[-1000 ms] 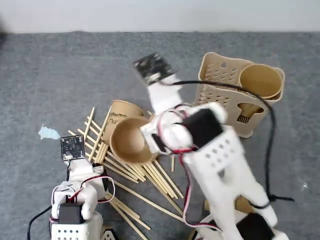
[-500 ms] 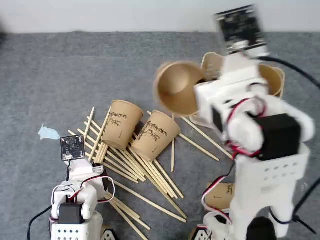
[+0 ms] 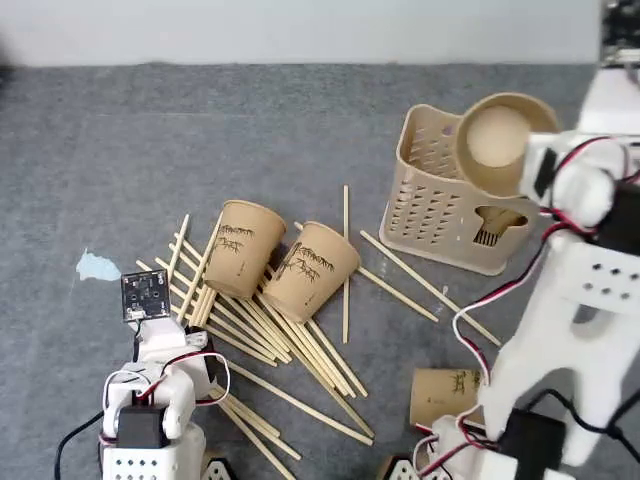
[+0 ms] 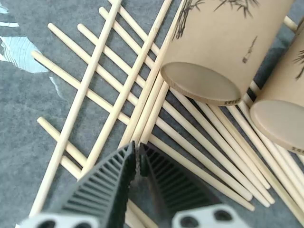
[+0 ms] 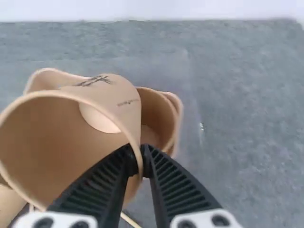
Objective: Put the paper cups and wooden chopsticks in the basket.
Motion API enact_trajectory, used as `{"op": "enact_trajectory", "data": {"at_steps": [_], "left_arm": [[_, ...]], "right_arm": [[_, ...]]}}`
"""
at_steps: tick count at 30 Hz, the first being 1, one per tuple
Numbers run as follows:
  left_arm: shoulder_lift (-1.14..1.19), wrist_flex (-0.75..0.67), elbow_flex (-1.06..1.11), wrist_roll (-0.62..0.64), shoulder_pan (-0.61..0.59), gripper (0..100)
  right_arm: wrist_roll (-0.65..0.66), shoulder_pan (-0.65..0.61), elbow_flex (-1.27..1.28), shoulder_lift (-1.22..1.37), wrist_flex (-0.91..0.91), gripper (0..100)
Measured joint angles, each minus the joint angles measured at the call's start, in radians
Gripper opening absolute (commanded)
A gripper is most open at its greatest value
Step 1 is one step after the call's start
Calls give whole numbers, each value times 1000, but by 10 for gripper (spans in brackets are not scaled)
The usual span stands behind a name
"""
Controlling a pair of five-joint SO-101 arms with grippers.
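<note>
Cup A (image 3: 497, 140), a paper cup, hangs over the 3 o'clock end of the basket (image 3: 430, 205), which stands at 2 o'clock on the tabletop (image 3: 150, 130).

1. Right claw (image 5: 134, 164): clamped on the rim of cup A, one finger inside the wall and one outside. The grip point lies at about 4 o'clock on the rim in the high view.
2. Cup A attitude: mouth up and tilted toward the high camera, long axis near upright. In the right wrist view, cup B (image 5: 164, 116) sits just behind cup A; it appears to stand in the basket already.
3. Governing relation: the basket end compartment lies directly below cup A. The coming move is judged to be a descent along the cup axis, then release. Tilt may catch the base on the basket wall or on cup B.
4. Left claw (image 4: 134, 159): fingers together, holding nothing, above the chopsticks (image 4: 147, 107) at 7 o'clock.
5. Remaining items: cup C (image 3: 243, 247) and cup D (image 3: 316, 268) lie on their sides on the chopsticks near centre, nearer the left arm. Cup E (image 3: 445, 397) lies at 5 o'clock beside the right arm base.
</note>
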Motion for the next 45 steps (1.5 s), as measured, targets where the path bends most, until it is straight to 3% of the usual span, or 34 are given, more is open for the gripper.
{"op": "enact_trajectory", "data": {"at_steps": [8,15,22,34,45], "left_arm": [[0,0,0,0,0,15],[0,0,0,0,0,15],[0,0,0,0,0,15],[0,0,0,0,0,15],[0,0,0,0,0,15]], "right_arm": [[35,71,0,11,0,16],[37,75,0,94,64,203],[37,41,-2,163,52,205],[12,-2,-2,175,-262,205],[12,-26,-2,244,-278,204]]}}
